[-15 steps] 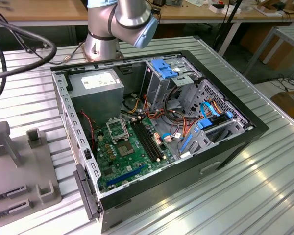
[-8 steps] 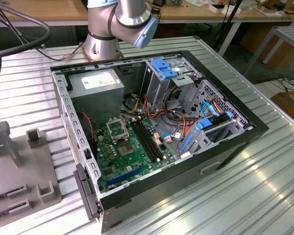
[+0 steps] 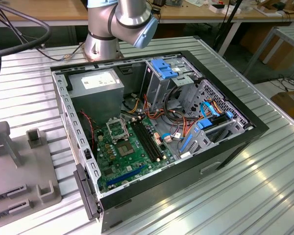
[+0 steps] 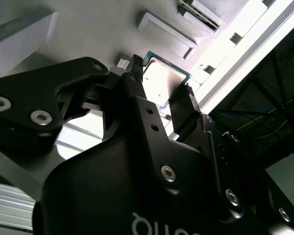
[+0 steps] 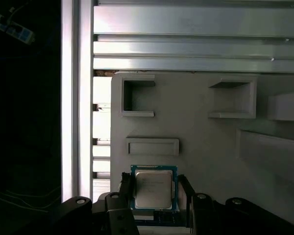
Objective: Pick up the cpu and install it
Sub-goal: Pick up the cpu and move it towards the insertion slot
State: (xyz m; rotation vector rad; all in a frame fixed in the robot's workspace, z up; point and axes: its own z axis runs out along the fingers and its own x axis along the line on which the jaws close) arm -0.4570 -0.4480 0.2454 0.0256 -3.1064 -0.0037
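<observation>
Seeing the claw (image 5: pixel 155 180) straddling the cpu (image 5: pixel 153 188) in the first wrist view. It's pinching, not just bracketing it. The cpu is held over the grey moulded fixture (image 5: pixel 196 142), near its edge, over the ribbed aluminium table (image 5: pixel 186 49). Lid is looking smooth and shiny, square, on a thin green board — not much edge to grab. Risk I'm flagging: an off-centre squeeze tilting or dropping it, and a crooked chip bending socket (image 3: pixel 116 128) contacts.

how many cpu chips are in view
1: the cpu is held over the grey fixture, at the gripper. Others may be hidden inside the computer case.
</observation>
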